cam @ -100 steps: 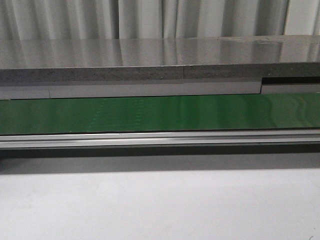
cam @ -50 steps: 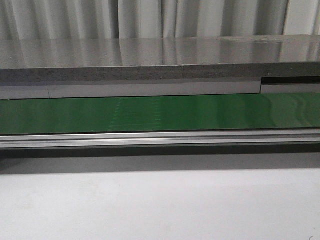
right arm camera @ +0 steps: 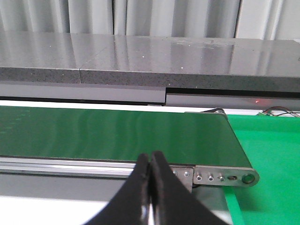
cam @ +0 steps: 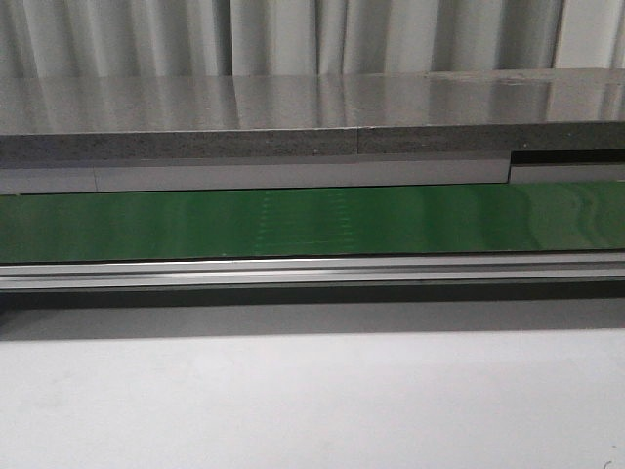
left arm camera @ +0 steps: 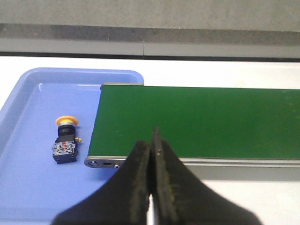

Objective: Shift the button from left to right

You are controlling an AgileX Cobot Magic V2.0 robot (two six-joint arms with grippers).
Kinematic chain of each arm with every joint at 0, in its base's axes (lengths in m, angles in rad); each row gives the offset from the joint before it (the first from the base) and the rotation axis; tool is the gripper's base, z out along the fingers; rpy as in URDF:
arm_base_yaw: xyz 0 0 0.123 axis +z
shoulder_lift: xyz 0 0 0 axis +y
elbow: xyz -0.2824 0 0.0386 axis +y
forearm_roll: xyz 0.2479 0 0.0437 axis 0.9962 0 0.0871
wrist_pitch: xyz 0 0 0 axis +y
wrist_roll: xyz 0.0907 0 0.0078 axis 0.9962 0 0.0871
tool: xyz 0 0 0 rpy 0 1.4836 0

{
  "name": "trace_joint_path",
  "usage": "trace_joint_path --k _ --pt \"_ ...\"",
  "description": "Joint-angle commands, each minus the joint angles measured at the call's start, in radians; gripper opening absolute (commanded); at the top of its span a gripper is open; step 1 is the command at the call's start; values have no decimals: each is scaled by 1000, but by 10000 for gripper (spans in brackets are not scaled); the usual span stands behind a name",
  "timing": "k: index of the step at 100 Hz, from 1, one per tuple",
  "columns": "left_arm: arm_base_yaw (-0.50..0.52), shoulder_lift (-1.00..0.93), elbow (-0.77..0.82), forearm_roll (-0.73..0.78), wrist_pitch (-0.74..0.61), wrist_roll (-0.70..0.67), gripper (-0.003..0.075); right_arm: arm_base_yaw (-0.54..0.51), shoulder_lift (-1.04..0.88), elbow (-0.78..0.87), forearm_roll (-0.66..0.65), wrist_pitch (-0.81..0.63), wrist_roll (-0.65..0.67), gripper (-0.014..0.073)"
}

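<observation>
The button (left arm camera: 66, 140) is seen only in the left wrist view, at the left of the frame, lying on its side in a blue tray (left arm camera: 28, 187). Its yellow-orange cap is turned toward the top of the picture and its black body, with small coloured marks, toward the bottom. It lies just beside the end of the green belt (left arm camera: 197, 119), whose metal end piece overlaps the tray's edge; whether button and belt touch cannot be told.

The left gripper (left arm camera: 151, 150) is shown at the bottom centre of that view with its two black fingers pressed together — nothing is held between them. It is well apart from the button, over the belt's near rail.

The right gripper (right arm camera: 150, 171) is likewise closed on nothing, its fingertips meeting at the bottom centre of the right wrist view, before the belt's other end. A bright green surface (right arm camera: 272, 159) is seen at the right of that frame.

In the front view only the belt (cam: 312, 223) across the middle, a grey ledge (cam: 312, 117) above it and a white table (cam: 312, 401) below are shown — neither gripper appears.
</observation>
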Motion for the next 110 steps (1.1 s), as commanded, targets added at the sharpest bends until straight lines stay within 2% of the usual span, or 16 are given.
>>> trace_joint_path --k 1,13,29,55,62,71,76,88,93,100,110 --pt "-7 103 -103 -9 9 -12 -20 -1 -17 -16 -8 -88 1 -68" --pt "-7 211 -170 -9 55 -12 -20 -1 -17 -16 -8 -88 1 -68" --pt "-7 303 -183 -9 72 -12 -20 -1 -17 -16 -8 -88 1 -68" --pt "-7 371 -183 -11 86 -12 -18 -1 -17 -16 -8 -88 1 -68" --pt "-7 371 -183 -11 88 -10 7 -1 -17 -16 -8 -88 1 -68" --pt "-7 371 -183 -11 94 -3 122 -1 -17 -16 -8 -88 1 -68" --pt "-7 371 -183 -11 97 -3 221 -1 -17 -16 -8 -88 1 -68" --pt "-7 371 -183 -11 95 -3 512 -1 -17 -16 -8 -88 1 -68" --pt "-7 371 -183 -8 82 -3 588 -1 -17 -16 -8 -88 1 -68" --pt "-7 371 -183 -8 78 -3 640 -1 -17 -16 -8 -88 1 -68" --pt "-7 371 -183 4 82 -3 641 -1 -17 -16 -8 -88 1 -68"
